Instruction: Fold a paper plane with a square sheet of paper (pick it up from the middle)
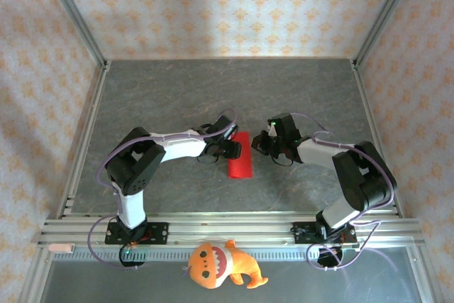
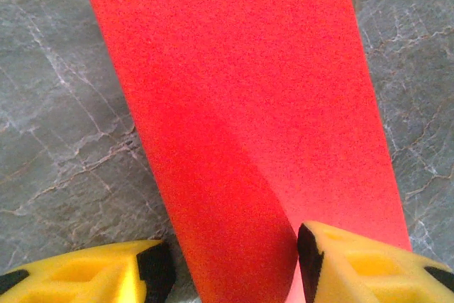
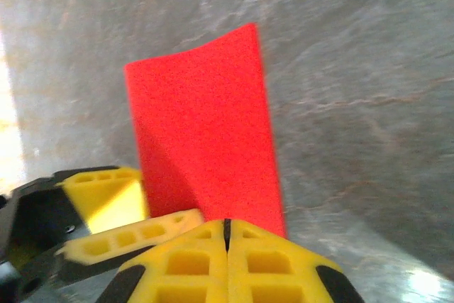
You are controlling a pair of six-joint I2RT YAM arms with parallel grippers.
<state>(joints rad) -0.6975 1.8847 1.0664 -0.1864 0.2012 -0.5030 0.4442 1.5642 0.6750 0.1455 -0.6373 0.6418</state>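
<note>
The square sheet of paper (image 1: 241, 162) is bright red and lies mid-table as a narrow strip, bent over on itself. In the left wrist view the paper (image 2: 241, 90) bulges up in a soft curl between my yellow fingers. My left gripper (image 2: 234, 269) is open around that curl: the right pad (image 2: 309, 255) touches it and the left pad (image 2: 157, 269) stands just clear. From above, the left gripper (image 1: 233, 149) sits at the paper's left edge. My right gripper (image 3: 227, 223) is shut, its tips pressed together at the near edge of the paper (image 3: 206, 140). From above, the right gripper (image 1: 261, 144) sits just right of the strip.
The grey marbled table (image 1: 213, 90) stretches away behind both arms. An orange plush toy (image 1: 221, 265) with white teeth lies on the near ledge below the aluminium rail (image 1: 227, 228). Frame posts and patterned walls close off the left, right and back.
</note>
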